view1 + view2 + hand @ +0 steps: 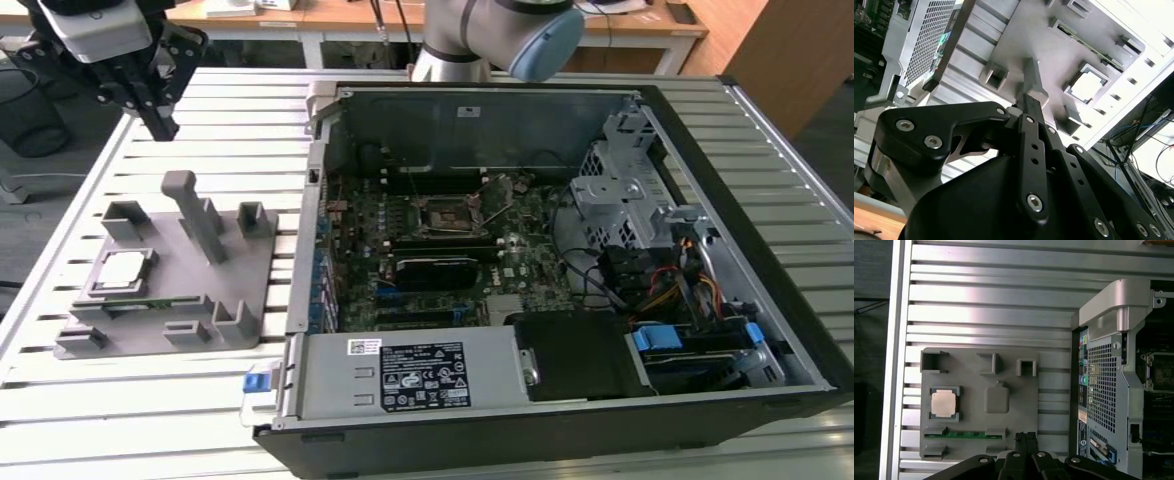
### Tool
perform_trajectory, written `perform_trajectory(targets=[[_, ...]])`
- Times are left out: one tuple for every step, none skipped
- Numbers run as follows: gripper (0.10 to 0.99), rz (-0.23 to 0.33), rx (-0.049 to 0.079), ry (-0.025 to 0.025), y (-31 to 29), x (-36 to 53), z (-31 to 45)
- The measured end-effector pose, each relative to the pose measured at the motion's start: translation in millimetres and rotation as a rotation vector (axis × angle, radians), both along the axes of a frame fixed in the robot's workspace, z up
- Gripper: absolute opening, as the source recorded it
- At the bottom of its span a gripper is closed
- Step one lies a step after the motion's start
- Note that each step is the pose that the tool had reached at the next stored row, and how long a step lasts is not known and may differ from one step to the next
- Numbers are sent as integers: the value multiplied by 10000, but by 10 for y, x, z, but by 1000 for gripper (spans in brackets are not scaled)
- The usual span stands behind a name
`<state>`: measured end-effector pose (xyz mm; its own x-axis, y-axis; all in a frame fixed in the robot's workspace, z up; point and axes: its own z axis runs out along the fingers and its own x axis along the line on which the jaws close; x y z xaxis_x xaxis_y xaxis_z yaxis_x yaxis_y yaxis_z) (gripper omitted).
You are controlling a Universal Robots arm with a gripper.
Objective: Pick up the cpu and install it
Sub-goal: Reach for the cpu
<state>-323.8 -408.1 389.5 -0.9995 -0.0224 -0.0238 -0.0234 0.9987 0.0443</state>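
A slatted metal table (160,400) carries an open computer case (561,430). Just beside the case, on the exterior view's left, is a grey fixture (200,300). Wooden desks (347,15) stand behind. The claw (162,128) hangs in the air above the fixture, touching nothing. Its fingers are drawn together with nothing between them. The cpu (123,270) lies flat in a square recess of the fixture, silver top up, well apart from the claw. Inside the case, a black socket frame (447,213) sits on the motherboard (521,250).
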Motion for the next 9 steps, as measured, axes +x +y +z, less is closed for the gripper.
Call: perform_trajectory(targets=[[106,0,0,0,0,-19,-1],[106,0,1,-1,0,-36,-3],[106,0,0,0,0,-53,-3],[106,0,0,0,0,-70,-5],[106,0,0,0,0,-89,-6],[106,1,0,0,0,-108,-8],[106,1,1,-1,0,-127,-10],[106,1,0,0,0,-144,-11],[106,1,1,0,0,-161,-13]])
